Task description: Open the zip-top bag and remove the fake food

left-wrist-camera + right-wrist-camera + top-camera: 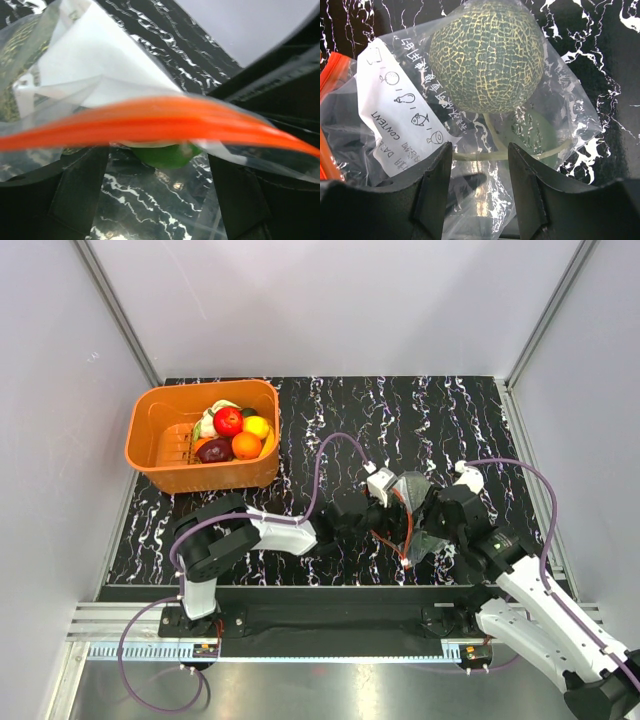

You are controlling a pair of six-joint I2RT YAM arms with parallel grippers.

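**At the near edge: both arms at the bag, mouth not yet proven open**

Between the two grippers, near the front of the black marbled tabletop (pixel 330 410), the zip-top bag (pixel 410 502) rests on the surface. The right gripper (pixel 479 152) has its fingers part-closed over the clear plastic just below a netted green melon-like ball (pixel 487 55) inside. The left gripper (pixel 160 165) stands with fingers wide apart, the orange zip strip (pixel 150 120) crossing between them; whether they touch it I cannot tell. A smooth green piece (pixel 167 154) shows behind the strip.

The step in hand looks like parting the mouth. Next, the left fingers need a firm hold on one lip, pulling away from the right. The orange basket (pixel 160 455) of fruit sits well apart.
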